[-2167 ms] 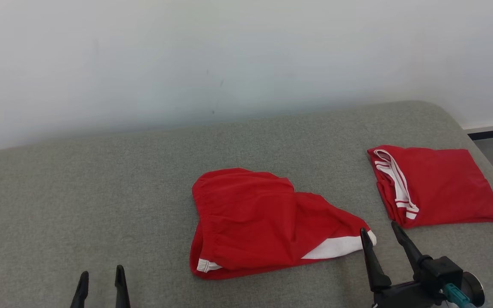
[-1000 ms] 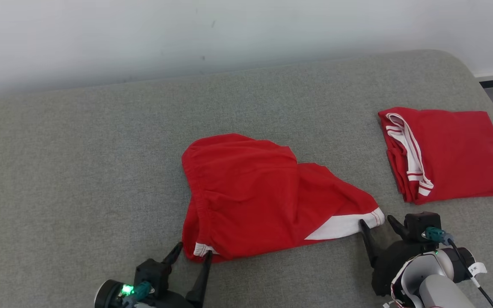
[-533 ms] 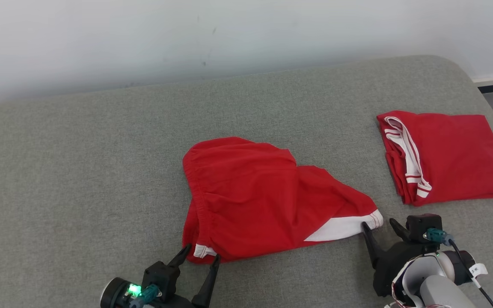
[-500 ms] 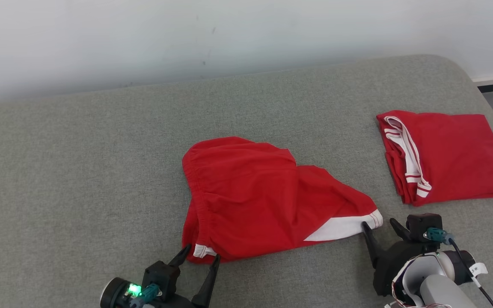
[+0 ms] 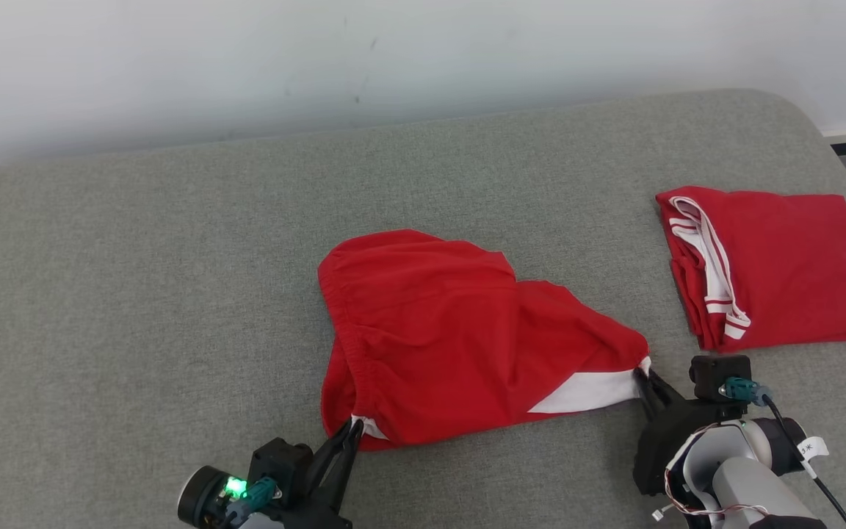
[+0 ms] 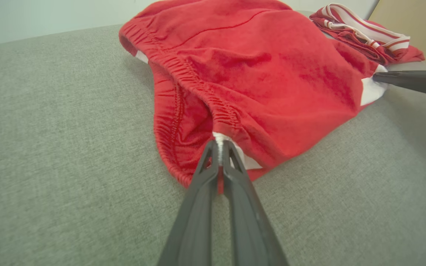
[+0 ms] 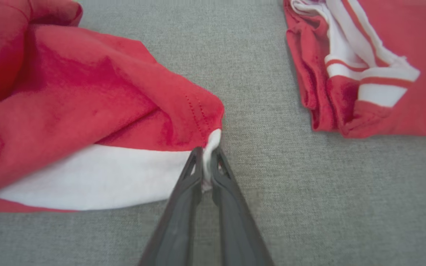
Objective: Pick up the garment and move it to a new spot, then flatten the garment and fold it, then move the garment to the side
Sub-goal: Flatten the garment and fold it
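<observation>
Lying midway on the cushion (image 5: 136, 294), garment (image 5: 460, 338) runs long axis left-right between both pincers: left gripper (image 5: 352, 426) nipped tight on its near-left hem corner, right gripper (image 5: 643, 375) nipped on its white near-right corner, so lifting likely needs both together.

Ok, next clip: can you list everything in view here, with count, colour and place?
padded surface: one, grey fabric, spanning the head view
wall: one, white, behind the surface
loose garment: one, red with white trim, crumpled at the surface's middle
folded garment: one, red with white striped trim, at the surface's right end, apart from the loose one
left gripper: one, dark fingers, shut on the loose garment's near left corner
right gripper: one, dark fingers, shut on its near right white corner
</observation>
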{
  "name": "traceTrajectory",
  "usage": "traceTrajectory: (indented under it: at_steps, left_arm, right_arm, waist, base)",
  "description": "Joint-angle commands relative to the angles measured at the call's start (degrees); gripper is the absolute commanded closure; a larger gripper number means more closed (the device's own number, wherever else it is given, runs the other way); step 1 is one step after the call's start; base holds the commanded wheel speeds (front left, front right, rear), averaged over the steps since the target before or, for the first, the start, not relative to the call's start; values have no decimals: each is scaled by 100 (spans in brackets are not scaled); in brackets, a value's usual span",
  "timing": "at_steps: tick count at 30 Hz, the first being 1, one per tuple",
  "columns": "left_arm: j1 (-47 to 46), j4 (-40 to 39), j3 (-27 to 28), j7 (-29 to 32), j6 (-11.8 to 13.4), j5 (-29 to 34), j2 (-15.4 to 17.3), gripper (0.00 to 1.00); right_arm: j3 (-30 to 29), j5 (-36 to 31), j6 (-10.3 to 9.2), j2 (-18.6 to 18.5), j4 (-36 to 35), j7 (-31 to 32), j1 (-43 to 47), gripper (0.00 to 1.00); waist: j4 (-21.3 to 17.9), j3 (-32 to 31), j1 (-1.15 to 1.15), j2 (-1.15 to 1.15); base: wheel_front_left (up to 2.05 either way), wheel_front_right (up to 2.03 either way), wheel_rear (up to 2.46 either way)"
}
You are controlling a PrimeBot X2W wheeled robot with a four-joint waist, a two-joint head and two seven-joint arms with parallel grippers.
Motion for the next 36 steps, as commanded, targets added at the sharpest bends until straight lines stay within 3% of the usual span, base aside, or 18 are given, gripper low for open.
traceTrajectory:
  at_steps: [1,12,21,26,28,36]
  left_arm:
    - [-53,13,-25,-22,-31,-66,17,100]
    - [-110,-441,253,-133,-18,-707,-104,100]
    - [-598,-1430,479,146,-20,-1739,-179,100]
    - [-1341,-1766,595,724,-22,-2394,43,100]
    - [-1730,-1776,671,941,-22,-2585,178,100]
    - [-3829,-1607,1381,1644,63,-2903,906,100]
  right_arm:
    - [25,61,-17,-4,17,-49,-45,100]
    - [130,549,-17,-105,-368,-424,-21,100]
    - [261,1392,-17,-297,-1796,-58,-147,100]
    - [217,1814,-17,-356,-2544,523,-541,100]
    - [100,2056,-17,-197,-2631,748,-831,100]
    - [-511,2495,-17,476,-1891,1196,-2905,100]
  waist:
    - [4,3,0,0]
    - [0,-154,0,0]
    - [-20,-234,0,0]
    - [-156,29,0,0]
    - [-241,245,0,0]
    - [-695,1778,0,0]
  base:
    - [0,0,0]
    - [0,0,0]
    - [0,0,0]
    - [0,0,0]
    - [0,0,0]
    - [0,0,0]
